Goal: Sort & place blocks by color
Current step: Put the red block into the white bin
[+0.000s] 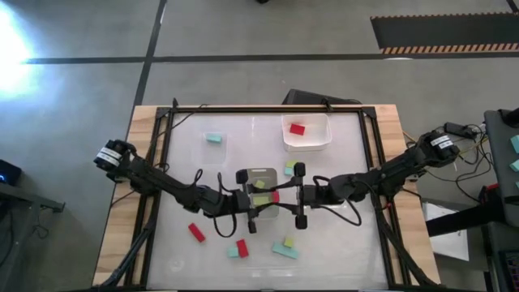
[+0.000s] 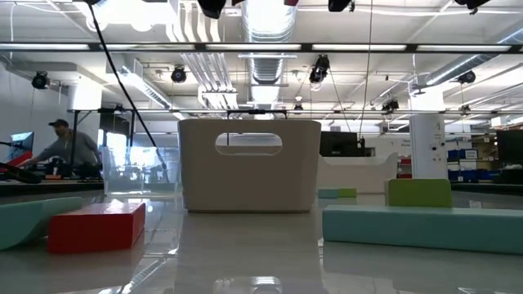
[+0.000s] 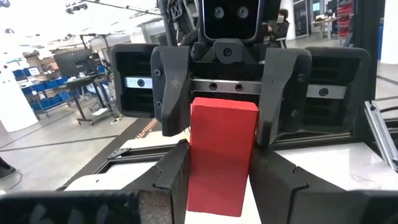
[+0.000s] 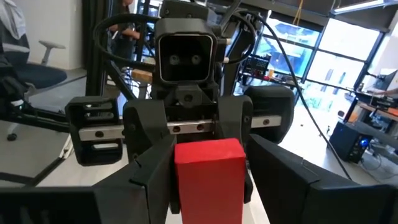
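Note:
Above the middle of the table my two grippers face each other, fingers level. My left gripper [image 1: 266, 199] is shut on a red block [image 3: 222, 152], which sticks out toward my right gripper [image 1: 285, 195]. The right gripper's fingers [image 3: 171, 93] stand open on either side of the block's far end [image 4: 208, 158]. Below them sits a grey container [image 1: 261, 180] with yellow-green blocks. More loose blocks lie flat on the near part of the table: red ones [image 1: 196, 233] [image 1: 242, 247], two teal ones [image 1: 285, 250] and a yellow-green one [image 1: 288, 241]. My left gripper pinches the red block's end [image 3: 214, 190] between its two fingers [image 3: 171, 180], coming level from the table's left. The block reaches out past the fingertips, lifted clear of the table and the container. My right gripper flanks the block's other end; whether it touches, I cannot tell.
A white bin [image 1: 306, 132] at the far edge of the table holds a red block [image 1: 298, 128]. A clear container [image 1: 212, 144] at the far left holds a teal block [image 1: 213, 138]. A black frame [image 1: 172, 122] borders the table. A person [image 2: 65, 151] sits in the room beyond.

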`<move>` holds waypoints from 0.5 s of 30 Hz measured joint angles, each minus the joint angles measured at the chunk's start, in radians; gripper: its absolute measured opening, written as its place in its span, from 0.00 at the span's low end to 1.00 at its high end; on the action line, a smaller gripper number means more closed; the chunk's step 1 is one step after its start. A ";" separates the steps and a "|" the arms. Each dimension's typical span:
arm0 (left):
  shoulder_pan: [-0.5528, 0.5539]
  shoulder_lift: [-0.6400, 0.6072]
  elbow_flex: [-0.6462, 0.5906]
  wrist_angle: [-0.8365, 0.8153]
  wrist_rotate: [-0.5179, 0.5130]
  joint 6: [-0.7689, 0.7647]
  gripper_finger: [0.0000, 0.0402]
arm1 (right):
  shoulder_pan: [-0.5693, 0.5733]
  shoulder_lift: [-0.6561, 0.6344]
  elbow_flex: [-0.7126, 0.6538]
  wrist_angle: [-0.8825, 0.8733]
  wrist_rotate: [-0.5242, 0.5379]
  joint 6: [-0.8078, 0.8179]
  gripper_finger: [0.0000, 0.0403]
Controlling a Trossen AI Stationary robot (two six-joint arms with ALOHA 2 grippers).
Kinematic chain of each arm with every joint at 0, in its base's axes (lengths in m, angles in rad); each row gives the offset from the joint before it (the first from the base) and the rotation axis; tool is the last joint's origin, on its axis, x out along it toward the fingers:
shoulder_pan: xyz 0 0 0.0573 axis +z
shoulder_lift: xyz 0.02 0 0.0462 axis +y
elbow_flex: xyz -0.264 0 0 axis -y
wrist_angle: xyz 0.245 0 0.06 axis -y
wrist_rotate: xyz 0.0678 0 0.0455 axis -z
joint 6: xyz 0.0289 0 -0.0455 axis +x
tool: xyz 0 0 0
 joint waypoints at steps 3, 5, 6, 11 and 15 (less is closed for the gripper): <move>0.000 0.001 -0.001 -0.004 0.000 -0.001 0.28 | 0.000 0.000 0.000 -0.008 0.000 -0.001 0.46; 0.000 -0.004 -0.007 -0.007 0.000 -0.002 0.28 | 0.000 0.000 0.000 -0.017 0.001 -0.003 0.45; 0.000 -0.006 -0.007 -0.008 0.000 -0.002 0.28 | 0.000 0.000 0.000 -0.020 0.000 -0.005 0.44; -0.001 -0.009 -0.008 -0.006 0.003 -0.006 0.30 | 0.000 0.000 0.000 -0.022 -0.004 -0.027 0.31; 0.000 -0.009 -0.008 -0.012 -0.004 -0.002 0.51 | 0.000 -0.001 0.000 -0.044 -0.001 -0.030 0.31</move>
